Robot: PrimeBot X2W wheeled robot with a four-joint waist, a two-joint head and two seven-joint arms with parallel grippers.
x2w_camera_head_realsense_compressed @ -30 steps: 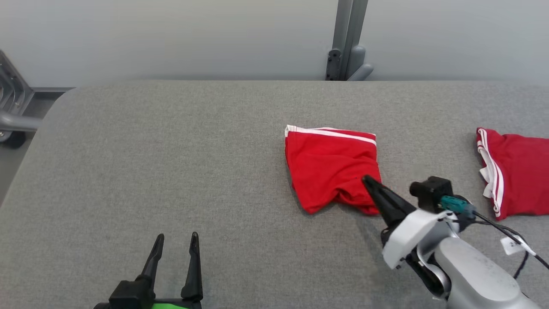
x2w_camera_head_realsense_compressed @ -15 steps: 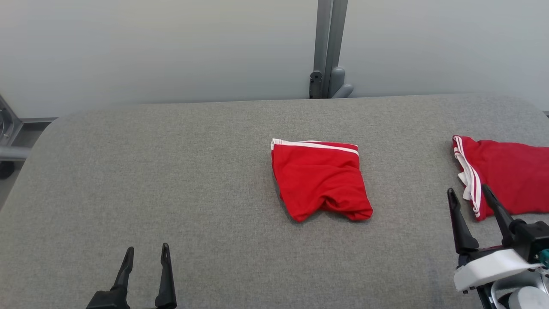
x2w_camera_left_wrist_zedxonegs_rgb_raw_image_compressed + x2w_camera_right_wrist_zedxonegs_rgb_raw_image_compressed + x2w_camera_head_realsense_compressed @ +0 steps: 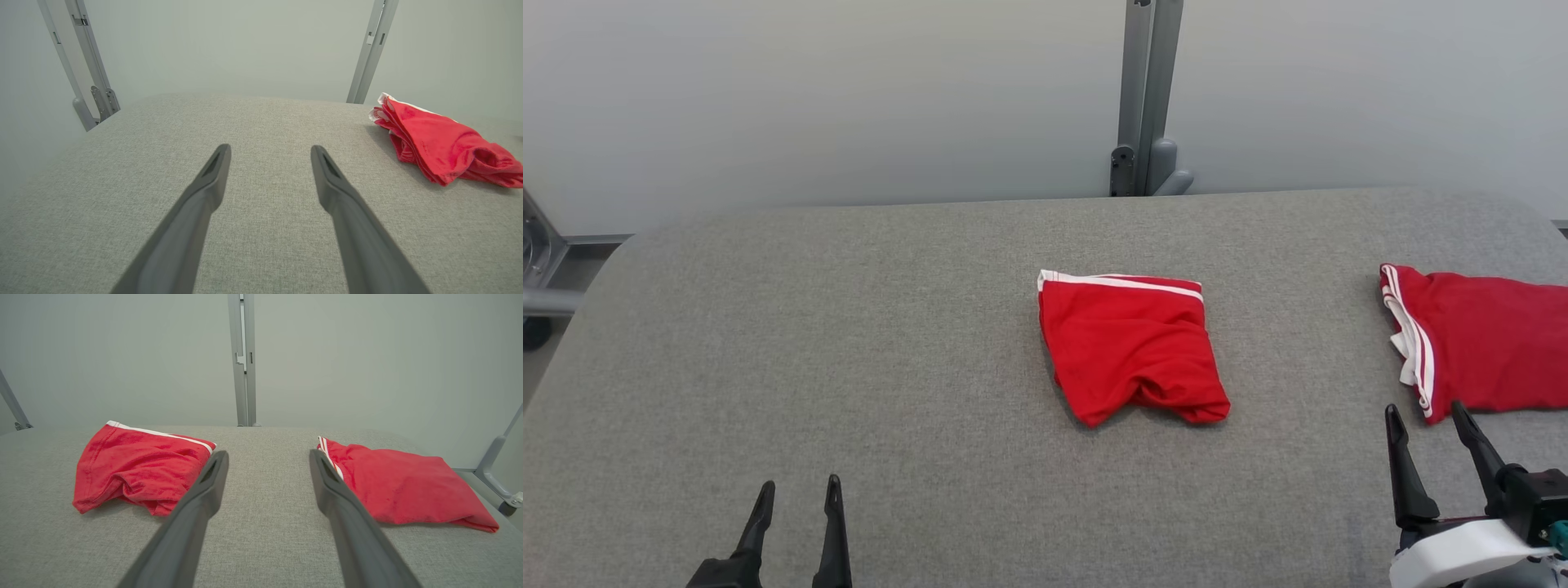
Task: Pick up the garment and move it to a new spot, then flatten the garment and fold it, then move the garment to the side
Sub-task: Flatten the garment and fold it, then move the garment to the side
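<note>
A folded red garment (image 3: 1131,347) with a white-striped edge lies at the middle of the grey table (image 3: 849,343); it also shows as the red garment (image 3: 441,147) and the red garment (image 3: 139,465) in the wrist views. My left gripper (image 3: 796,492) is open at the lower left, well away from it, seen as the left gripper (image 3: 269,153) over bare table. My right gripper (image 3: 1425,412) is open at the lower right, holding nothing, seen as the right gripper (image 3: 267,457) between the two red pieces.
A second folded red garment (image 3: 1478,343) lies at the table's right edge, seen as the second garment (image 3: 396,486) just right of my right fingers. A grey post (image 3: 1143,98) stands behind the table, and a metal frame (image 3: 539,269) at far left.
My right gripper has moved away from the middle garment, pulled back to the lower right and opened. The camera shifted, so the whole scene sits lower and slightly left.
</note>
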